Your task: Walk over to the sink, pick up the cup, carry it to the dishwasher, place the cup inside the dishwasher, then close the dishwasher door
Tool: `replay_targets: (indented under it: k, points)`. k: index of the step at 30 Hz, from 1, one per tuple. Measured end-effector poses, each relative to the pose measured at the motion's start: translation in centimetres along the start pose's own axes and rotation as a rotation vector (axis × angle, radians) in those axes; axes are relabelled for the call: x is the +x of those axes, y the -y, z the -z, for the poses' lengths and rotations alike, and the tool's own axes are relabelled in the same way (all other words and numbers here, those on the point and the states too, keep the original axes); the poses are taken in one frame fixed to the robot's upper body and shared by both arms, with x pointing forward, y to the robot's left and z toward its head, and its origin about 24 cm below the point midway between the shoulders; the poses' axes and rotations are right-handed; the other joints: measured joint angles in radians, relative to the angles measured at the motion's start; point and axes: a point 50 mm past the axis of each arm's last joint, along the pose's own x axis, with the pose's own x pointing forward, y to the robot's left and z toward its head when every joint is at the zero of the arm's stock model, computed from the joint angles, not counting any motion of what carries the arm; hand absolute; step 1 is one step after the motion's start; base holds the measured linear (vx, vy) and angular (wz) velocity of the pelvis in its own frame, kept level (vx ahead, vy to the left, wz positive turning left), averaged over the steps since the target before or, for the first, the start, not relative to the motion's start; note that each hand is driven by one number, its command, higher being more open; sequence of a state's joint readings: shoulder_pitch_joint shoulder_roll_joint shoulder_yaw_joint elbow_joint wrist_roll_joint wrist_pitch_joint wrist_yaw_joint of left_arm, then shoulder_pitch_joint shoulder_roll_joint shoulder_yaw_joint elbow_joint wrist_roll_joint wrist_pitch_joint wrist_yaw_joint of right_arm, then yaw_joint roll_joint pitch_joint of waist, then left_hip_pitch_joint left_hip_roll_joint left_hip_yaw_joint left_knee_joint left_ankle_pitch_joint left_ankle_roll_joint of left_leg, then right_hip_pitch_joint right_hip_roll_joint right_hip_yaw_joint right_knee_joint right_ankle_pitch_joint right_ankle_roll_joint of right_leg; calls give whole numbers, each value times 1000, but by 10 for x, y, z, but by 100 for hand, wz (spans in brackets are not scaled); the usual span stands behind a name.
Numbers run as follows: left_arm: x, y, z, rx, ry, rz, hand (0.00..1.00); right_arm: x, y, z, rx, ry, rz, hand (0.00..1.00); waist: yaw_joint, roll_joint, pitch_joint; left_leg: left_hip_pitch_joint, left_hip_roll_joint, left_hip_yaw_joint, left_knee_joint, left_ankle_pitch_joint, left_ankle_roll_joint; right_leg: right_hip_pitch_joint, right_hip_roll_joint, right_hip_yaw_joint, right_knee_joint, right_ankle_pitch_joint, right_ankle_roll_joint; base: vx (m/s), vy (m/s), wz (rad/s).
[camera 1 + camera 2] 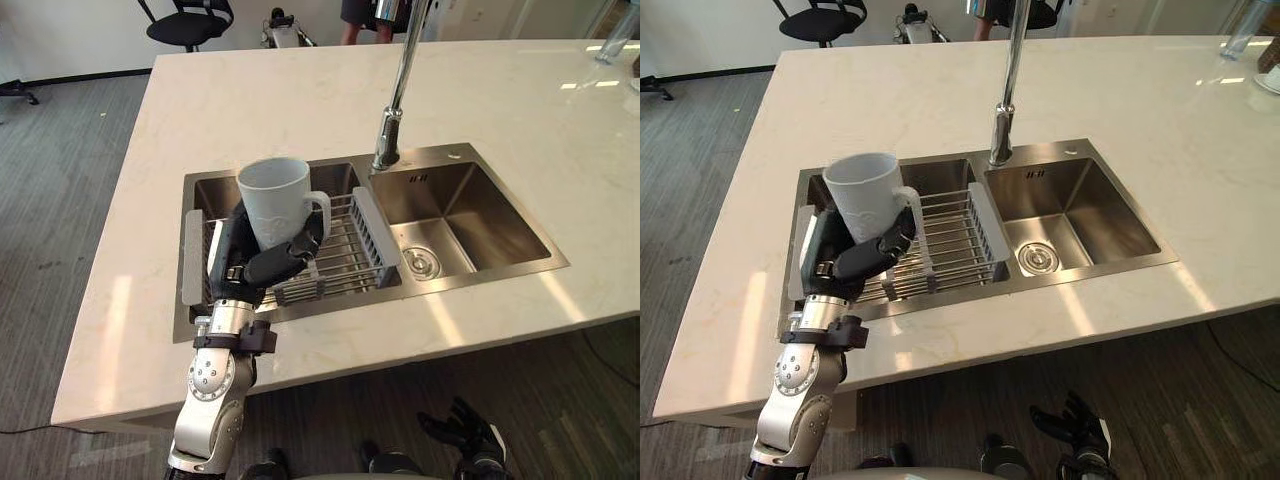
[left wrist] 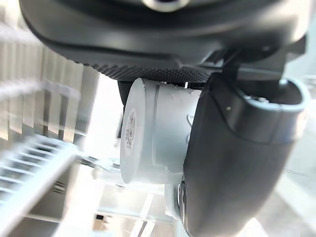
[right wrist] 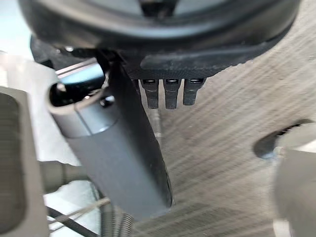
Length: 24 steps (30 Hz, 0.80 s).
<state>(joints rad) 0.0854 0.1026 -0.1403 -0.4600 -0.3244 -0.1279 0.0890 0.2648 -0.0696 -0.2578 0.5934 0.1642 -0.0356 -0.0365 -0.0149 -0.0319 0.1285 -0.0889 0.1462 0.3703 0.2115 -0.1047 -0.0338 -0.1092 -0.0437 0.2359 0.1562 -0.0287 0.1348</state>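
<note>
A white handled cup (image 1: 275,200) is held upright, slightly tilted, above the left basin of the steel sink (image 1: 460,152). My left hand (image 1: 262,265) is shut on it from below, fingers and thumb wrapped round its lower body. In the left wrist view the cup (image 2: 153,133) lies against the palm with the thumb (image 2: 232,163) across it. My right hand (image 1: 470,430) hangs low beside the counter, over the grey floor, with relaxed fingers (image 3: 170,94) and nothing in it.
A wire dish rack (image 1: 340,255) fills the left basin under the cup. A tall faucet (image 1: 400,90) rises behind the divider. The pale countertop (image 1: 280,100) surrounds the sink. A black chair (image 1: 190,20) and a person's legs (image 1: 360,20) stand beyond the counter.
</note>
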Motion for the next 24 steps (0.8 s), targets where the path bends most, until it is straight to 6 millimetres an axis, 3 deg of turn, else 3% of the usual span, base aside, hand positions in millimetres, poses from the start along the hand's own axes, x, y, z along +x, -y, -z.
replay_targets:
  k: [1, 2, 3, 4, 5, 7, 9, 11, 12, 13, 14, 15, 16, 19, 20, 22, 24]
  points:
    - [2, 2, -4, -6, 27, 3, 30, 2, -1, -5, 2, 18, 10, 90, 1, -1, 1, -32, 4, -5, 42, -12, 6, -28, 2, -29, 18, 12, 10, -117, 45, -2]
    - [2, 1, -5, -10, 36, -15, 30, 3, -2, -9, 6, 30, 19, 90, 3, 1, 1, -45, 12, -4, 50, -10, 16, -46, 2, -49, 26, 31, 41, -117, 53, -4]
    - [3, 0, -5, -15, 39, -31, 30, 4, -2, -10, 11, 36, 23, 90, 9, 6, 2, -50, 20, 2, 47, -6, 26, -47, 3, -52, 44, 19, 51, -144, 47, 8]
    - [3, -4, -4, -18, 42, -61, 30, 4, -4, -11, 22, 38, 21, 90, 12, 6, 7, -50, 19, -6, 49, -2, 39, -76, 6, -60, 239, -75, 38, -142, 22, 22]
    - [0, -7, -2, -21, 33, -96, 30, 1, -3, -5, 26, 22, 26, 90, 26, 8, 8, -41, 8, -15, 48, 8, 40, -72, 0, -67, 425, -153, 61, -131, 12, 29]
    - [-2, -14, -3, -9, 36, -131, 30, -2, -2, 0, 28, 7, 29, 90, 48, -5, -1, -54, -5, -33, 61, 19, 40, -17, -12, -67, 525, -189, 71, -100, -59, 28]
    - [-2, -16, -6, -7, 55, -159, 30, 1, -5, -4, 27, 21, 24, 90, 84, -2, -5, -133, -2, -49, 108, 35, 35, 46, -9, -65, 386, -238, 30, -172, -146, 21]
    - [-3, -14, -5, -22, 54, -165, 30, 4, -11, -12, 33, 45, 13, 90, 93, 9, -7, -187, 12, -70, 105, 74, 29, 70, 3, -79, 243, -254, 11, -244, -148, 17]
    - [-4, -13, -5, -31, 52, -170, 30, 6, -16, -18, 35, 64, 4, 90, 93, 7, -5, -217, 22, -89, 107, 102, 19, 94, 18, -80, 170, -265, -27, -284, -151, 17]
    - [-4, -13, -4, -33, 51, -170, 30, 7, -16, -18, 35, 66, 5, 90, 91, 7, -4, -221, 24, -95, 107, 109, 17, 96, 22, -82, 161, -266, -44, -318, -179, 27]
    - [-5, -11, -3, -38, 43, -167, 30, 9, -16, -22, 33, 75, 12, 90, 77, 28, 8, -233, 44, -124, 104, 140, 4, 102, 53, -106, 153, -251, -85, -244, -140, 50]
    - [-6, -9, -1, -40, 30, -153, 30, 9, -15, -21, 44, 69, 26, 90, 62, 33, 12, -229, 45, -160, 56, 196, -13, 104, 61, -137, 150, -237, -103, -344, -163, 80]
    - [-6, -6, -1, -38, 24, -134, 30, 8, -13, -19, 55, 65, 40, 90, 45, 27, 14, -226, 42, -180, 40, 210, -20, 100, 57, -177, 141, -228, -113, -323, -131, 91]
    - [-6, 7, 2, -78, 15, -84, 30, 4, -3, -11, 42, 44, 83, 90, 34, 22, 16, -221, 52, -164, 279, 36, 26, 89, 41, -244, 139, -193, -139, -245, -69, 71]
    - [-6, 10, 3, -87, 11, -72, 30, 2, 0, -8, 35, 38, 89, 90, 21, 24, 14, -188, 62, -160, 336, -23, 23, 83, 28, -271, 140, -180, -144, -191, 23, 70]
    - [-6, 13, 4, -96, 8, -52, 30, 0, 3, -5, 32, 28, 96, 90, 6, 30, 5, -114, 86, -159, 345, -75, 9, 63, 9, -307, 138, -166, -131, -185, 106, 73]
    - [-5, 16, 8, -104, -6, -37, 30, -2, 8, -1, 24, 20, 109, 90, -6, 50, -17, -23, 76, -167, 194, -102, -20, 37, -9, -345, 119, -150, -101, -176, 194, 67]
